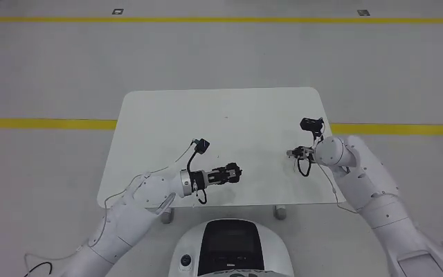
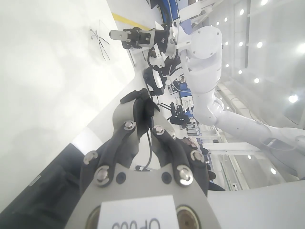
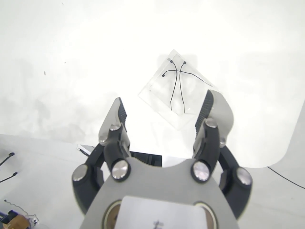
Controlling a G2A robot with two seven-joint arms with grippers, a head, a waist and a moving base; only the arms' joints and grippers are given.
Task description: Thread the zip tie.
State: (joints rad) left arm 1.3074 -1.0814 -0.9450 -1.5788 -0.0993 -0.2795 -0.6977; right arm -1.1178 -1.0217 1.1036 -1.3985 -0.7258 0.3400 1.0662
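Right claw (image 3: 164, 98) spread, just short of three black zip ties (image 3: 177, 82) crossed on a clear sheet (image 3: 155, 96) toward the table's (image 3: 71, 36) right edge; left claw (image 2: 140, 103) pressed together near the near edge. Risk: the ties overlap and lie flat, so a pinch could drag two or slip. Right wrist view gives the crossing; left wrist view gives the right claw's clearance above the table.

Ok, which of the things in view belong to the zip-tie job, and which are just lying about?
Job: three black zip ties on a clear sheet; open right gripper near them; left gripper, shut.
Lying about: small dark specks on the white table.
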